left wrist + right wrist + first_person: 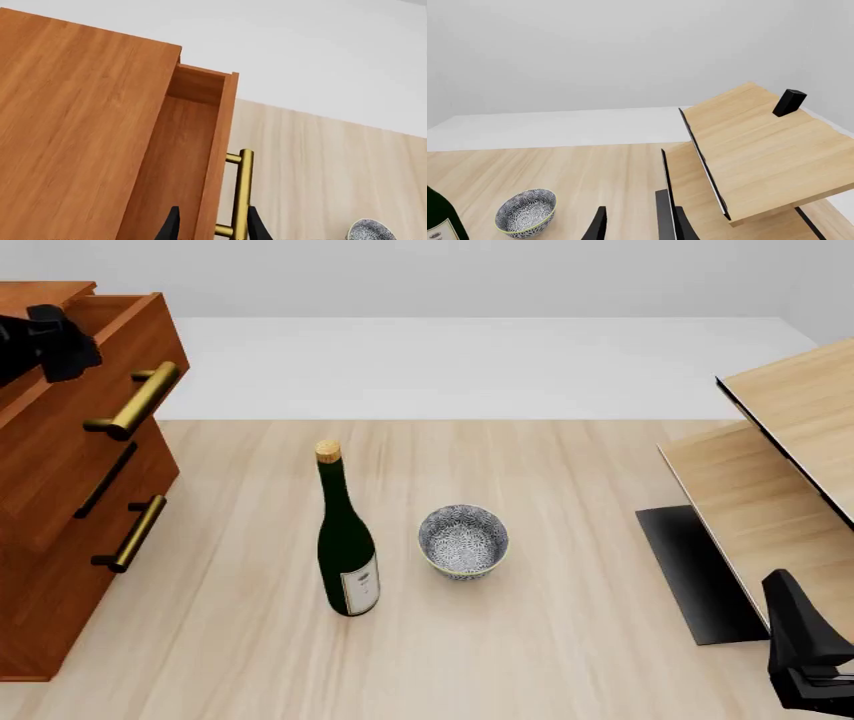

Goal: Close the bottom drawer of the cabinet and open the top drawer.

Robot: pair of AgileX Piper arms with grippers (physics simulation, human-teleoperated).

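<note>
top drawer out, left gripper at its handle

the cabinet (60,570) stands at the left edge of the table (574,660) in the front view. the top drawer (94,390) is pulled out past the drawers below it, its brass handle (134,400) sticking forward. the middle drawer sits flush under it. the bottom drawer (67,590) also sits flush with the cabinet front, its own brass bar showing.

in the left wrist view the left gripper (212,225) has its two dark fingertips apart, one on each side of the top drawer's front panel and handle; whether either touches the bar cannot be told. in the front view only a dark part of the left arm shows above the cabinet's top corner.

the right gripper (639,225) hangs near the table's right front corner, jaws apart and holding nothing, facing the pale wood furniture (787,470) on the right.

a dark green wine bottle (344,540) stands upright near the table's middle. a patterned bowl (463,540) sits just beside it on its right, apart from it.
</note>
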